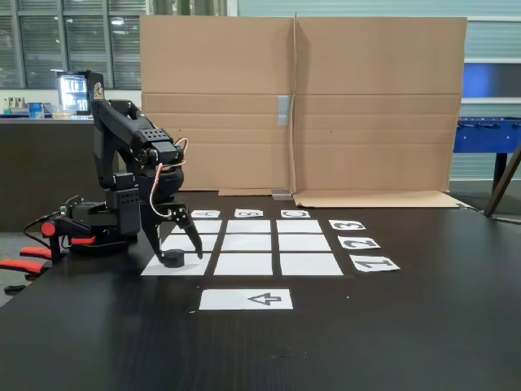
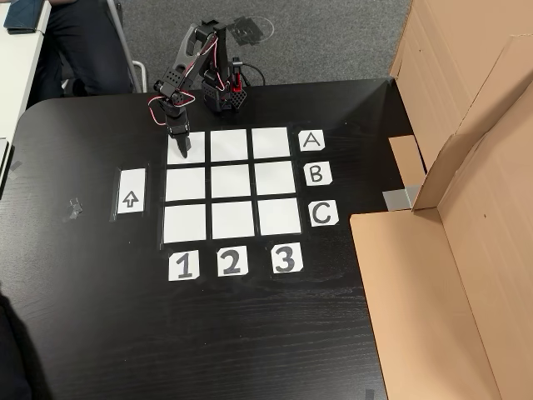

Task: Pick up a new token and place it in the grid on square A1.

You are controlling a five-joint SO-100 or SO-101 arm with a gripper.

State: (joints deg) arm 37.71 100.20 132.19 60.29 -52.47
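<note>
Arrow sheet point(image 1: 245, 299) lies nearest in the fixed view, on the dark worktop point(image 1: 391, 334) just in front of the grid point(image 1: 277, 243); it probably marks the pickup or facing side.

Token point(image 1: 173, 258) sits on square A1 point(image 1: 156, 266), the near-left corner cell in the fixed view, toward the middle of that cell. In the other view, square A1 point(image 2: 196, 152) is the cell in row A, column 1, and the arm covers the token there.

Hand point(image 1: 175, 248): fingers spread, straddling the token from above, tips low beside it, apparently not pinching. Judgement: the token is set down and released, or about to be; the spread jaws leave room to lift without dragging it.

Behind, labels point(image 1: 248, 213) edge the grid. Arm base point(image 1: 98, 228) stands left of the grid, within short reach of A1. Cardboard screen point(image 1: 301, 106) closes off the back.
</note>
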